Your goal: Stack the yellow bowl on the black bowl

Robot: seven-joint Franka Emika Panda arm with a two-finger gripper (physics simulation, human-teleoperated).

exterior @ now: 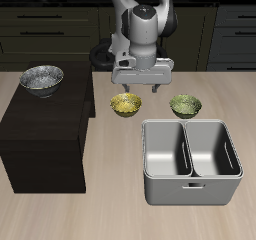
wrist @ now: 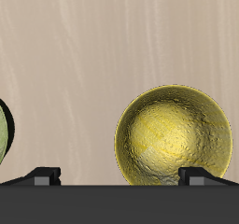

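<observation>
The yellow bowl (exterior: 125, 105) sits upright on the wooden table, just beside the dark block; the wrist view shows its speckled golden inside (wrist: 174, 136). The black bowl (exterior: 42, 79), with a silvery-grey inside, stands on top of the dark block (exterior: 45, 134), well away from my gripper. My gripper (exterior: 141, 87) hangs above the table, over the gap between the yellow bowl and an olive bowl, slightly behind them. Its fingers (wrist: 45, 175) are spread wide, so it is open and holds nothing.
The greener olive bowl (exterior: 185, 106) rests on the table beside the yellow one; only its rim (wrist: 3, 134) shows in the wrist view. A grey double bin (exterior: 186, 189) stands nearer the table's front edge. The dark block rises well above the tabletop.
</observation>
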